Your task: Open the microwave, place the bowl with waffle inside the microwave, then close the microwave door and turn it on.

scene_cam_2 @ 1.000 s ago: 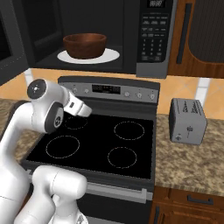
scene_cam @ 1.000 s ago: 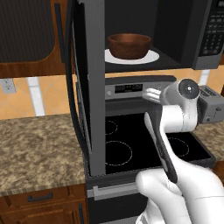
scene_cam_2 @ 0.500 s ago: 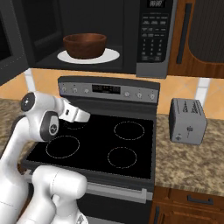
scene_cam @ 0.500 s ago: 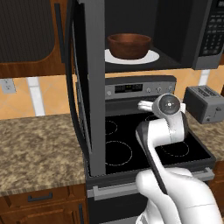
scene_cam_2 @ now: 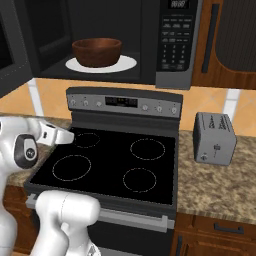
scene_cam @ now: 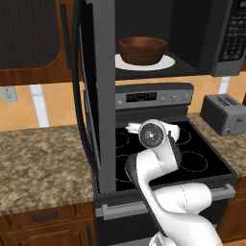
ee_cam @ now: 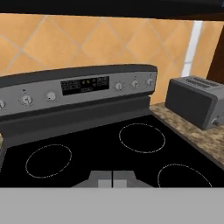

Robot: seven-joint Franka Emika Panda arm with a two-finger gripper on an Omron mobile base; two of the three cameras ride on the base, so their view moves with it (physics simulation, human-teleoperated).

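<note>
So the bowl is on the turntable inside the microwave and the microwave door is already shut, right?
Not quite. The bowl does sit on the turntable inside the microwave, but the microwave door stands wide open, as the left base view shows.

bowl [scene_cam: 142, 50] in microwave [scene_cam_2: 176, 47] | microwave above stove [scene_cam_2: 110, 167] | toaster [scene_cam_2: 214, 138] right of stove
</note>
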